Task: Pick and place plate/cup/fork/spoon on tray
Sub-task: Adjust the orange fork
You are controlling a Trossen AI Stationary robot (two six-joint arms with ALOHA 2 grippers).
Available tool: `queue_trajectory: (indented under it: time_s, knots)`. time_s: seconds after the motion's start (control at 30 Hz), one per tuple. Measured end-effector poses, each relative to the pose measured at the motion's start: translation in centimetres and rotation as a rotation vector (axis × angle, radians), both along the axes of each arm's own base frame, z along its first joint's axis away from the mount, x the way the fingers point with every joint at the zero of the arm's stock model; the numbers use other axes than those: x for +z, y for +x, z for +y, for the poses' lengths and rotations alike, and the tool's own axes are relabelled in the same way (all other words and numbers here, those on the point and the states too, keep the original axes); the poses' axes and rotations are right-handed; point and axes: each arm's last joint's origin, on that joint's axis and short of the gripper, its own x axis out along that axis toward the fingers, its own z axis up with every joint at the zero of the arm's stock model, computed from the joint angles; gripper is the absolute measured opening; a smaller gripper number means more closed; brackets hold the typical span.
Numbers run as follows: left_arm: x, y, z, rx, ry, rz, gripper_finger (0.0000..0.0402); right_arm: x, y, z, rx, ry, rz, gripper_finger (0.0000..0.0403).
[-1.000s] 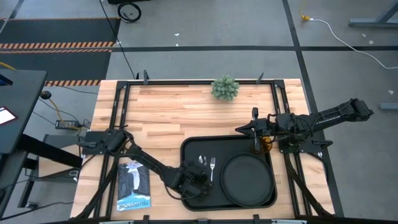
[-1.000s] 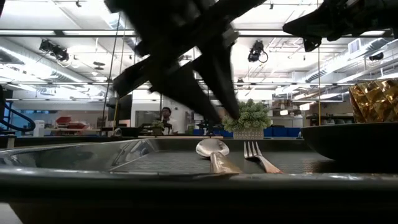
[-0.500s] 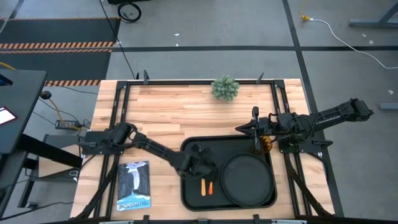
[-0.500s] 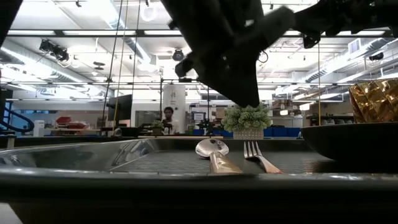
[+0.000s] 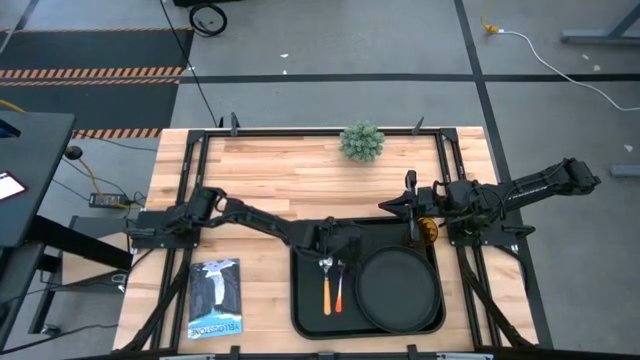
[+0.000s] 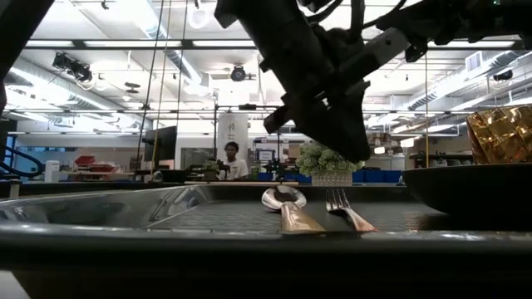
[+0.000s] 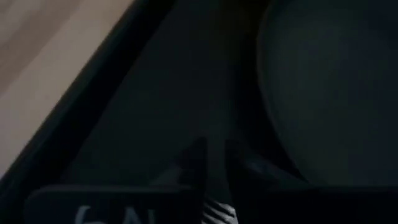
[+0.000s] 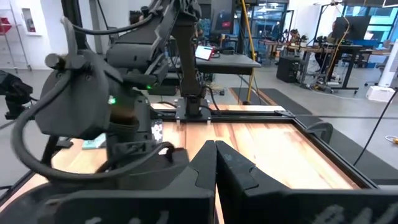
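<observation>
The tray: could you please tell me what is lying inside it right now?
Inside the tray lie the plate, the spoon and the fork, side by side. The left pincer covers the far rim, just beyond the utensils' tips. The cup sits inside too.

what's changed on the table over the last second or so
The left gripper has drawn back from the tray's near edge to its far edge, uncovering the spoon and fork, which lie side by side where they were. The plate, the cup and the right gripper beside it have not moved.
</observation>
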Motion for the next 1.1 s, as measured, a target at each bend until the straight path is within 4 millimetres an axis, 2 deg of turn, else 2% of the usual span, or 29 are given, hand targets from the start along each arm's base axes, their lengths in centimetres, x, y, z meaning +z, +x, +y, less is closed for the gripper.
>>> queue_trajectory:
  time_s: [0.2, 0.43, 0.63, 1.1]
  knots:
    - [-1.3, 0.6, -0.5, -0.077, 0.037, 0.003, 0.0053, 0.0, 0.0, 0.0, 0.000, 0.001, -0.006, 0.0008]
    - [-1.5, 0.3, -0.7, -0.172, 0.128, 0.052, 0.0052, 0.0, 0.1, 0.0, 0.000, 0.001, -0.001, 0.0008]
    - [-1.9, -0.3, -0.5, -0.175, 0.142, 0.130, 0.0052, 0.0, 0.1, 0.0, 0.000, 0.008, -0.002, 0.0008]
    - [-2.0, -0.7, -0.7, -0.191, 0.148, 0.169, 0.0052, 0.0, 0.1, 0.0, 0.000, 0.008, -0.004, 0.0008]
